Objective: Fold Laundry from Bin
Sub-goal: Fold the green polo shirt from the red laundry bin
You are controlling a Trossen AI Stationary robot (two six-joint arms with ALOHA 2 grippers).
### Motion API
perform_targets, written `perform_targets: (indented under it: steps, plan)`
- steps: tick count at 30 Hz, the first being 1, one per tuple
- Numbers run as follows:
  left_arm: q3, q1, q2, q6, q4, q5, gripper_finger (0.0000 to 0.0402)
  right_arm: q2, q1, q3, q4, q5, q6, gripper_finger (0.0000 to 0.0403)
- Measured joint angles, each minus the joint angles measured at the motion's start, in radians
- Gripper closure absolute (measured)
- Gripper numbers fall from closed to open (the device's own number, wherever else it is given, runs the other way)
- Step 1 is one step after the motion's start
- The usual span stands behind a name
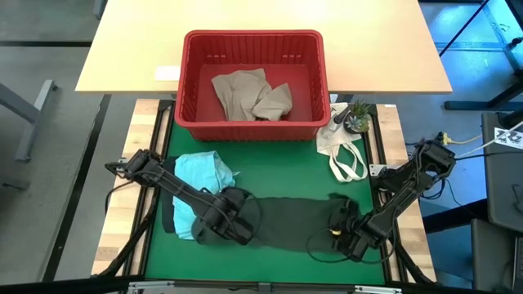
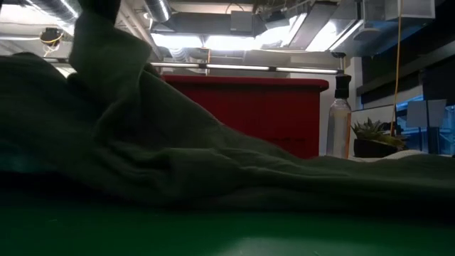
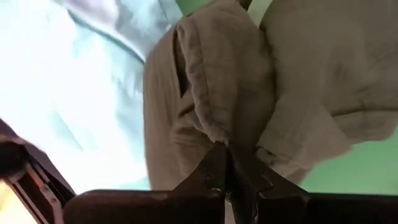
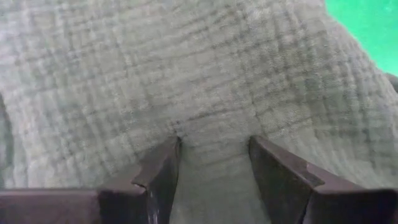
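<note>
A dark olive garment (image 1: 290, 216) lies spread across the green mat (image 1: 270, 159) near the front edge. My left gripper (image 1: 233, 219) is shut on its left end, which rises in a peak (image 2: 106, 43). My right gripper (image 1: 339, 231) stands open over the garment's right end (image 4: 186, 74). A light teal garment (image 1: 200, 173) lies crumpled on the mat just beyond the left gripper. The red bin (image 1: 253, 36) stands at the mat's far edge, with beige-tan laundry (image 1: 249, 94) on its floor. My left gripper pinches a bunched fold of the olive garment (image 3: 214, 134) between its two shut fingers, coming from above and pointing steeply down. That end is lifted off the mat and hangs in slack folds, while the rest of the garment (image 2: 298, 178) lies on the mat. My right gripper has its two spread fingertips (image 4: 165, 165) set down on the top of the olive cloth (image 4: 214, 146), slanting from above. The cloth runs on between the fingers and puckers slightly at one tip. This end lies flat on the mat.
A white cloth bag with loop handles (image 1: 343, 151) and a small potted plant (image 1: 357, 118) sit at the mat's far right. A bottle (image 2: 340, 121) stands beside the bin. Bare green mat shows between the bin and the olive garment.
</note>
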Motion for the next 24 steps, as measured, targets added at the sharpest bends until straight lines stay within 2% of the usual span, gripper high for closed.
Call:
perform_targets:
  steps: [5, 13, 16, 20, 24]
  plan:
    - [-0.091, 0.038, 0.000, 0.054, 0.000, 0.019, 0.0401, 0.013, 0.000, 0.003, -0.062, -0.039, 0.058, 0.0205]
    - [-0.236, 0.067, 0.001, 0.111, 0.001, 0.229, 0.0401, 0.014, 0.000, 0.003, -0.093, -0.151, 0.079, 0.0205]
    - [-0.255, 0.057, 0.001, 0.144, 0.002, 0.266, 0.0399, 0.014, 0.000, 0.003, -0.098, -0.159, 0.079, 0.0205]
    - [-0.260, 0.049, 0.001, 0.155, 0.001, 0.266, 0.0371, 0.014, 0.000, 0.003, -0.099, -0.157, 0.079, 0.0205]
    - [-0.260, 0.050, 0.001, 0.155, 0.000, 0.266, 0.0327, 0.015, 0.000, 0.003, -0.099, -0.157, 0.079, 0.0205]
